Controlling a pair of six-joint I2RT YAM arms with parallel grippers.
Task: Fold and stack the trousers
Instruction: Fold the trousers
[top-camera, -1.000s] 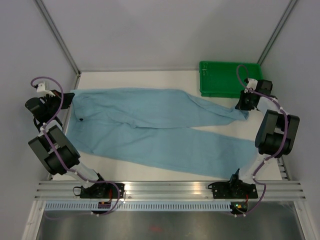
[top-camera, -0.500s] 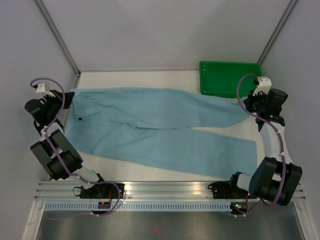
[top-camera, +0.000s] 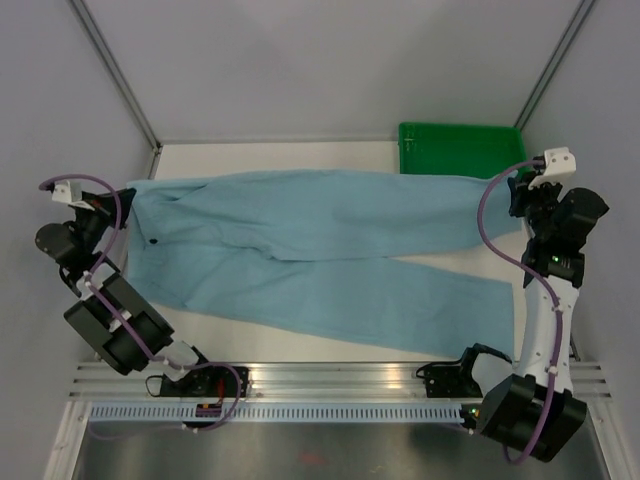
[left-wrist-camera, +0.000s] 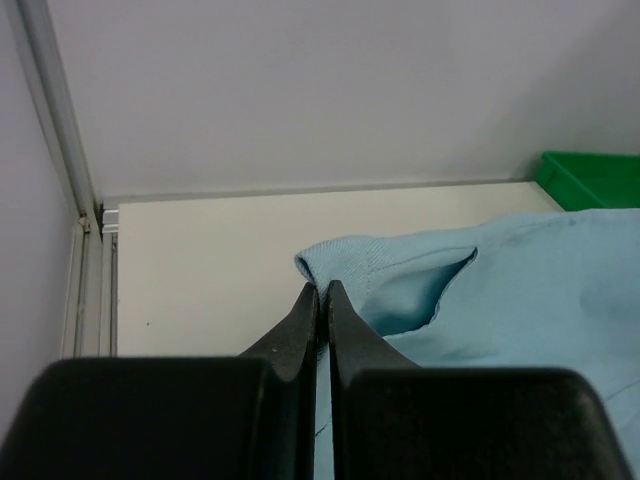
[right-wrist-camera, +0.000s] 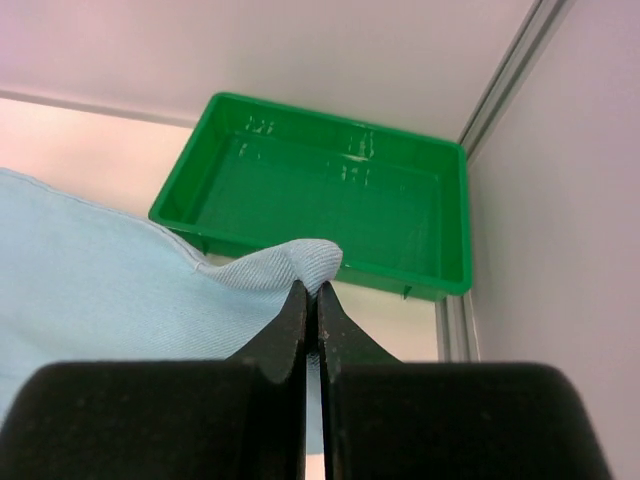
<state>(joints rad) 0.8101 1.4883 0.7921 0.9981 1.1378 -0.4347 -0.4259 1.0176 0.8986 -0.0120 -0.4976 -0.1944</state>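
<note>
The green tray (top-camera: 455, 145) sits at the far right corner, most of its floor showing. The sky-blue trousers (top-camera: 320, 250) lie spread across the white surface (top-camera: 280, 155), waist left, legs right. The left jaws are clenched on the waistband corner. The right jaws pinch the far leg's hem, lifted in front of the tray. Grey walls stand around.

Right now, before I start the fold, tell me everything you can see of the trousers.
The trousers are light blue soft cloth, lying spread on the white table, waist to the left, both legs running right. The far leg is pulled straight; the near leg angles toward the near right corner. A small dark button shows by the waistband. The left fingers are shut on the far waist corner, the right fingers on the far hem corner, next to the green tray.
</note>
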